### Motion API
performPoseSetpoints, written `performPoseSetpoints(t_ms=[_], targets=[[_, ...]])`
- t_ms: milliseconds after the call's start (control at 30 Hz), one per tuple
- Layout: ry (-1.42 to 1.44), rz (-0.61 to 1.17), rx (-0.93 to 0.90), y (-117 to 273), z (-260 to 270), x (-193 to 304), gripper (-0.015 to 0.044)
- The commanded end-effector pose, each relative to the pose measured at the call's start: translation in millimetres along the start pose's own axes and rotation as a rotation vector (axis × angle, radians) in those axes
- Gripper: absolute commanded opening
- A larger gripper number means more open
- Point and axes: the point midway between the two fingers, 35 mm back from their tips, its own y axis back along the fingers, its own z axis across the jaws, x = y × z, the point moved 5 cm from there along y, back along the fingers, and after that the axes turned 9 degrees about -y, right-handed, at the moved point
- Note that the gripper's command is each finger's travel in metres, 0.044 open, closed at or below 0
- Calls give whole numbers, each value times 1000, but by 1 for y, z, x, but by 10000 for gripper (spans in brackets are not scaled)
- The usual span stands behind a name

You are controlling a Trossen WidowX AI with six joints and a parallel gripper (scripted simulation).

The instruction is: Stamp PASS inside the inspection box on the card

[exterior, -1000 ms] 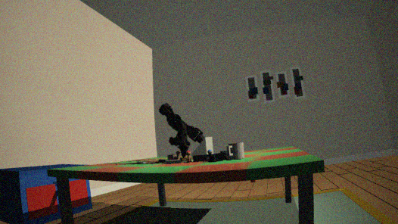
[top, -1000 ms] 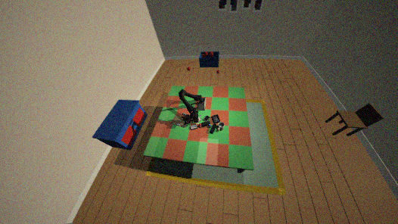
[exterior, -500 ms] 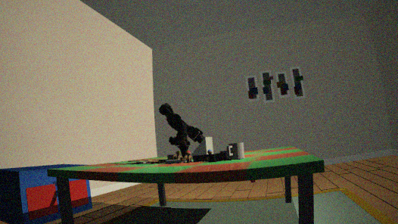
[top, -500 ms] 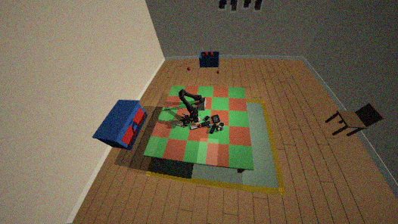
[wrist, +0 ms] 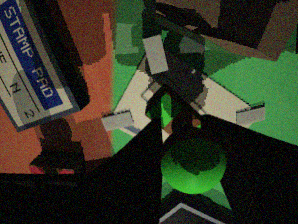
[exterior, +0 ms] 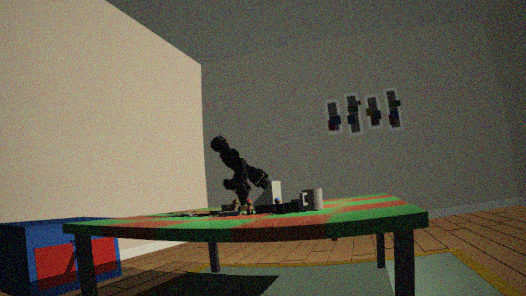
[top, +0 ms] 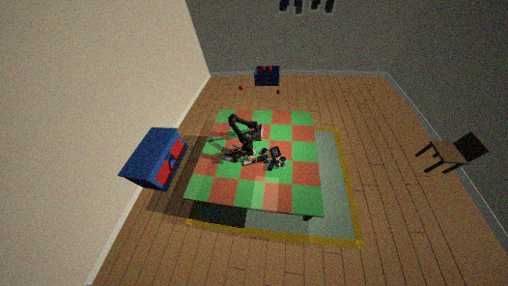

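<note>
My gripper (top: pixel 249 151) (wrist: pixel 180 124) is shut on a stamp with a round green knob (wrist: pixel 193 166), low over the middle of the table. The cream card (wrist: pixel 227 97) lies beyond the fingertips in the wrist view, with grey clips (wrist: pixel 117 120) (wrist: pixel 250 115) at its corners. The fingers and a dark shape cover its middle, so the inspection box, any print and the stamp's face are hidden. I cannot tell whether the stamp touches the card. The stamp pad (wrist: pixel 37 65), with a blue and white label, lies at upper left in the wrist view.
A pale mug-like thing (exterior: pixel 313 199) and a white upright block (exterior: pixel 275 192) stand on the checkered table (top: pixel 306 171) (exterior: pixel 370 216). A small red-topped thing (exterior: pixel 249 204) and a blue-topped one (exterior: pixel 278 201) stand near the arm. Other dark things crowd the card.
</note>
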Motion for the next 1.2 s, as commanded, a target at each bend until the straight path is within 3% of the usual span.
performPoseSetpoints(t_ms=[0,1167], targets=[[-8,4,-2,6,1,0,0],[-8,5,-2,59,4,-3,0]])
